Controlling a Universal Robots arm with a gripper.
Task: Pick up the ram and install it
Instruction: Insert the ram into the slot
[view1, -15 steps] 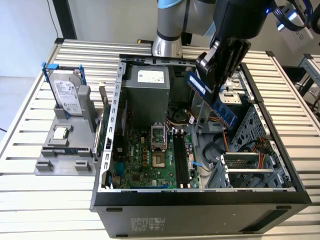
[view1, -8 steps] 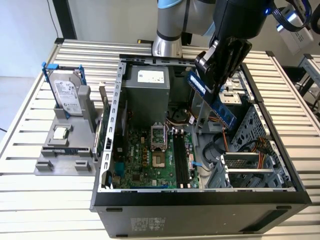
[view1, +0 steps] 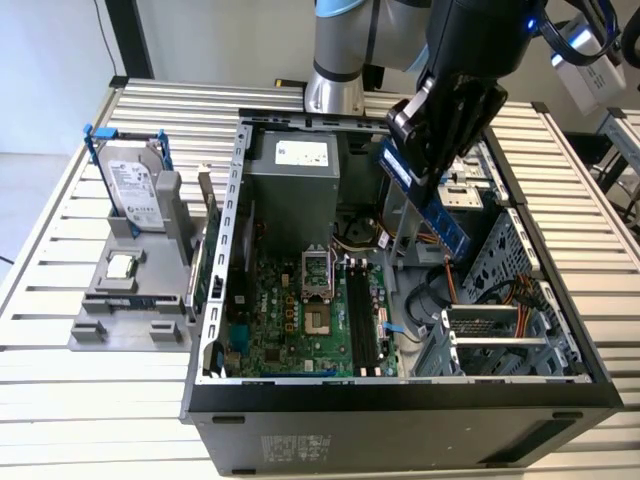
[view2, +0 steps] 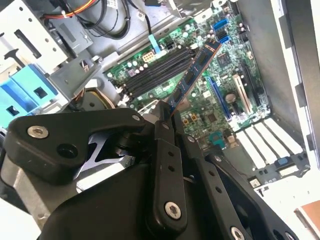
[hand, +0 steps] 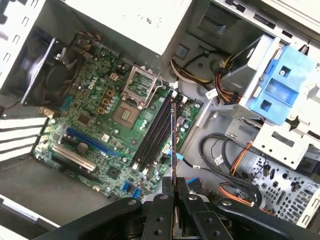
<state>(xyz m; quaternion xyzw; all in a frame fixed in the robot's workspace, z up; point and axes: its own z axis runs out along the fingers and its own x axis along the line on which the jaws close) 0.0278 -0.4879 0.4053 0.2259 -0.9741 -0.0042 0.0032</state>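
My gripper hangs above the open computer case, shut on the ram. The ram is a narrow blue-green stick that slants down from the fingers, in the air over the case's right half in the exterior view. In the second wrist view the ram juts out from the black fingers over the motherboard. It appears edge-on in the first wrist view, the ram rising from the gripper. The long black memory slots lie below, apart from the stick.
On the exterior view's left a silver hard drive stands in a grey fixture. Inside the case are the power supply, the processor socket, loose cables and a metal drive cage with a blue bracket.
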